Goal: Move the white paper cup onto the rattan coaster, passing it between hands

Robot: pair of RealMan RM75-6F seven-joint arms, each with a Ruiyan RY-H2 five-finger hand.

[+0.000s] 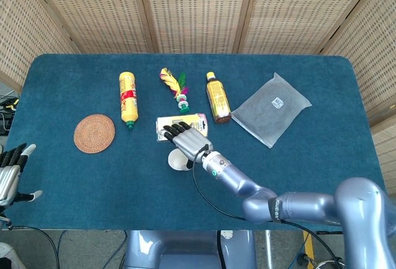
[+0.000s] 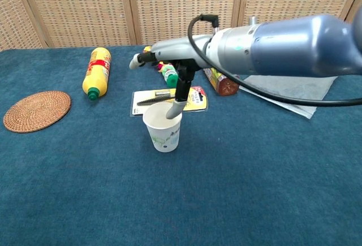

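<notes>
The white paper cup (image 1: 179, 160) (image 2: 163, 130) stands upright on the blue tablecloth, near the middle and toward the front. My right hand (image 1: 187, 138) (image 2: 175, 65) hovers just above it with the fingers spread and holds nothing; its thumb points down at the cup's rim. The round rattan coaster (image 1: 94, 133) (image 2: 37, 110) lies bare, far to the left of the cup. My left hand (image 1: 9, 171) waits off the table's front left corner, fingers apart and empty; the chest view does not show it.
Along the back lie a yellow bottle (image 1: 127, 98) (image 2: 97, 70), a feather shuttlecock (image 1: 175, 86), a brown bottle (image 1: 218, 98) and a grey bag (image 1: 271, 108). A carded comb pack (image 1: 179, 125) (image 2: 169, 99) sits right behind the cup.
</notes>
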